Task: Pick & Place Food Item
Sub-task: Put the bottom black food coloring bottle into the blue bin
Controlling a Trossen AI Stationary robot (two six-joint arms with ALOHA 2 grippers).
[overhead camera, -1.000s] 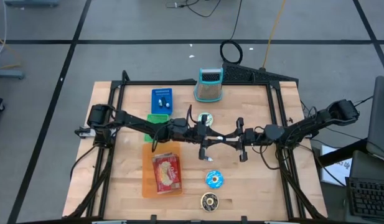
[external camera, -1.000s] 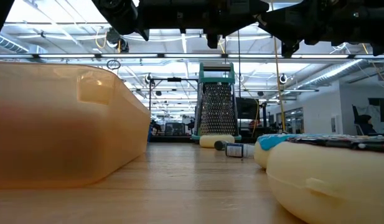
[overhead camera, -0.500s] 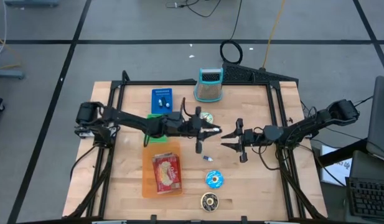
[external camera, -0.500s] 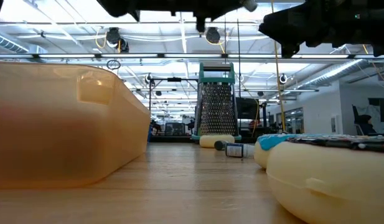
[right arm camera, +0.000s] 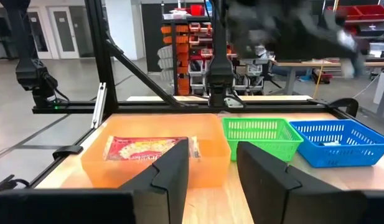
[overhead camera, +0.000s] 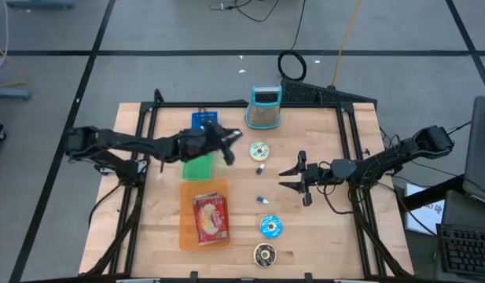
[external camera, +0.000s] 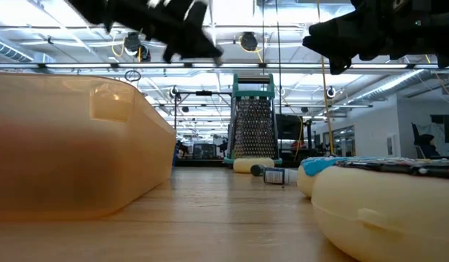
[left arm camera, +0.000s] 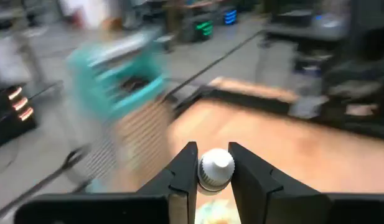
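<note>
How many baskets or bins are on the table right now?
3: an orange bin holding a snack pack, a green basket beside it, and a blue basket, partly hidden under the left arm.

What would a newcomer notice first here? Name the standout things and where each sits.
The left gripper hangs over the green basket at the table's back left, shut on a small white-capped bottle. Nearer the front, an orange bin holds a red food packet, and a teal-topped grater stands at the back edge. The right gripper hovers open at mid-table.

White-capped item (left arm camera: 215, 168) — in tool (left arm camera: 213, 177)
</note>
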